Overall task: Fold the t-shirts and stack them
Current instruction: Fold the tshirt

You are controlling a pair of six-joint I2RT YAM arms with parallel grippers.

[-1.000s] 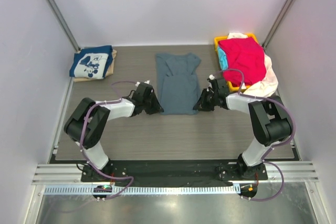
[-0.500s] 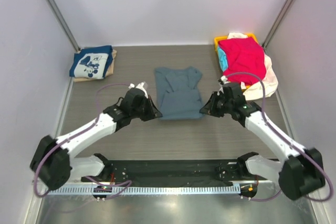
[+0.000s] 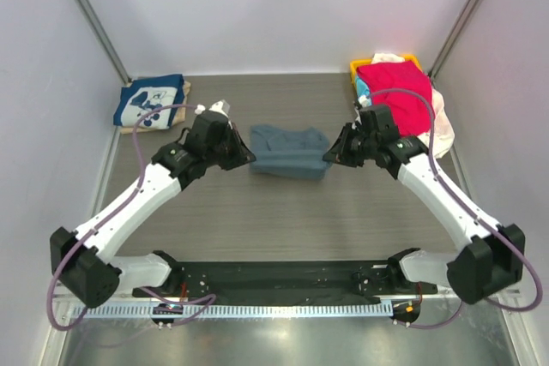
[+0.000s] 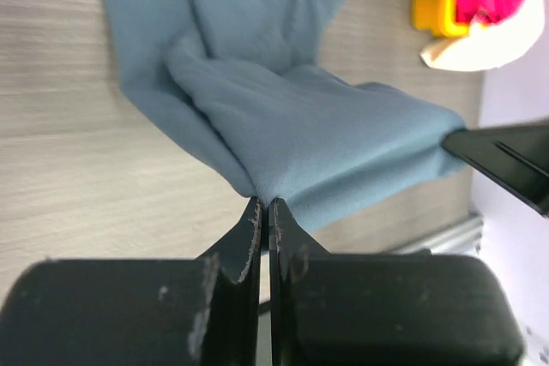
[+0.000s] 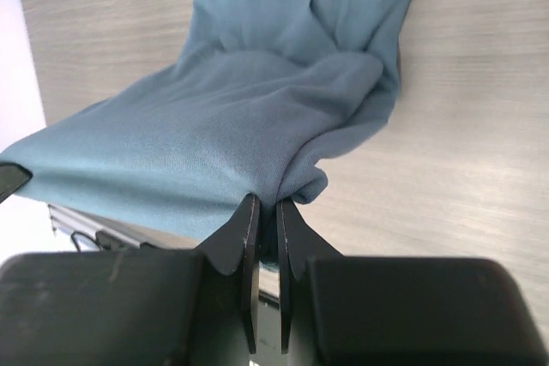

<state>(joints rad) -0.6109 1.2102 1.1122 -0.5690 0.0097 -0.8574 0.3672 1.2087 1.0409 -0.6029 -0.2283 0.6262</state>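
While both arms reach toward the middle of the top view, the slate blue-grey t-shirt (image 3: 289, 151) lies at the centre of the wood-grain table (image 3: 283, 220), doubled over on itself. The left gripper (image 3: 248, 159) meets its left corner and the right gripper (image 3: 328, 159) meets its right corner.

From the left wrist, the left gripper's jaws are pressed together on a pinch of the blue-grey cloth at the bottom centre of the frame. The fabric stretches from there to the right edge, where the other gripper's dark finger touches it. From the right wrist, the right gripper's jaws likewise clamp a bunched fold of the same shirt at the bottom centre, and the cloth spans away to the left edge of the frame.

At the upper left of the top view a folded navy t-shirt (image 3: 150, 100) with white cartoon print sits on a tan t-shirt (image 3: 184, 88). At the upper right a yellow basket (image 3: 358, 67) holds a red t-shirt (image 3: 396, 92), with a turquoise one (image 3: 363, 90) and a cream one (image 3: 442, 126) showing beside it.
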